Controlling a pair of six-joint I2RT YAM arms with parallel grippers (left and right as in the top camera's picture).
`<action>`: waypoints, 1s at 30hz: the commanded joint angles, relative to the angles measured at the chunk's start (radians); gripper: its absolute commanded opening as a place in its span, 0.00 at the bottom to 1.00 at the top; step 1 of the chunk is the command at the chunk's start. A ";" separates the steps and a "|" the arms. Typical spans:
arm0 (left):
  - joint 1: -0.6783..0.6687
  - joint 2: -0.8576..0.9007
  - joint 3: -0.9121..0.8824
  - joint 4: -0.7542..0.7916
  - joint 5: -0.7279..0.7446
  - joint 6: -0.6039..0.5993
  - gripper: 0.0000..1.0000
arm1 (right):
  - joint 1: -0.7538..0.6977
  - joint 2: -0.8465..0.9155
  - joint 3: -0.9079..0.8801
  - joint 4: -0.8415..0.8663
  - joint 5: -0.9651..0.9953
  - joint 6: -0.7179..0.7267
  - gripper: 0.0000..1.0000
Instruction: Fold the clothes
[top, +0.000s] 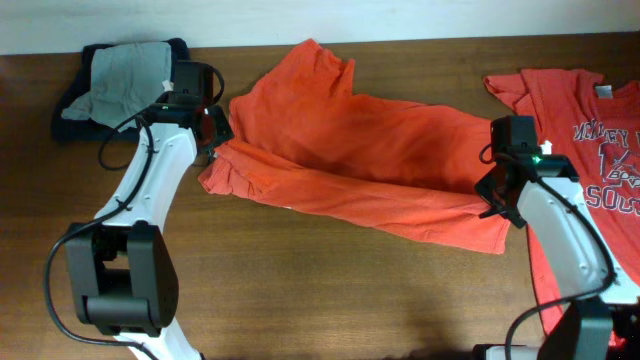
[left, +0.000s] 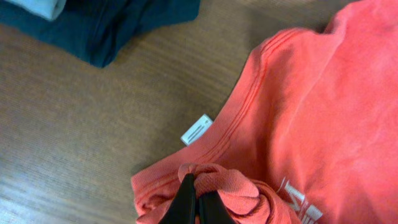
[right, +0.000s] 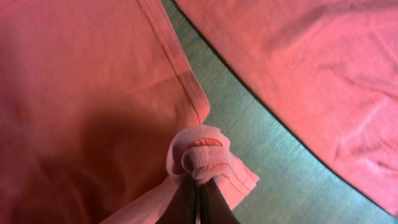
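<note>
"Since both arms reach over the desk (top: 300, 290), what lies around them?"

"At the far left corner sits a dark folded garment (top: 70, 110) with a grey garment (top: 130, 78) on top. It is just beside the left arm's wrist but apart from the shirt. Along the right edge a second T-shirt (top: 585, 120) is spread flat, with white lettering showing."

"Does anything stand in the way?"

"The right arm lies across that second T-shirt and covers part of its print. A narrow strip of bare wood separates it from the shirt being worked."

"Where is that one?"

"The orange T-shirt (top: 350, 150) stretches slantwise across the middle of the desk, from near the far edge on the left down toward the right side. It is rumpled and doubled over lengthwise. A small white label (left: 196, 129) pokes out at its collar."

"And the left hand (top: 210, 128)?"

"Its arm rises from the near left corner and leans toward the far edge. The fingers are pinched together on a bunched roll of fabric near the collar."

"The right hand (top: 497, 198)?"

"Its arm comes up from the near right corner and points toward the far edge. The fingers are clamped tight on a gathered knot of the hem at the shirt's right end."
</note>
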 joint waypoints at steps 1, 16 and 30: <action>-0.010 0.006 0.017 0.024 -0.023 0.044 0.00 | -0.010 0.041 0.021 0.022 0.048 0.005 0.04; -0.032 0.008 0.017 0.170 -0.029 0.083 0.00 | -0.010 0.129 0.021 0.120 0.106 0.005 0.04; -0.076 0.086 0.017 0.190 -0.037 0.119 0.01 | -0.010 0.130 0.020 0.132 0.108 0.005 0.04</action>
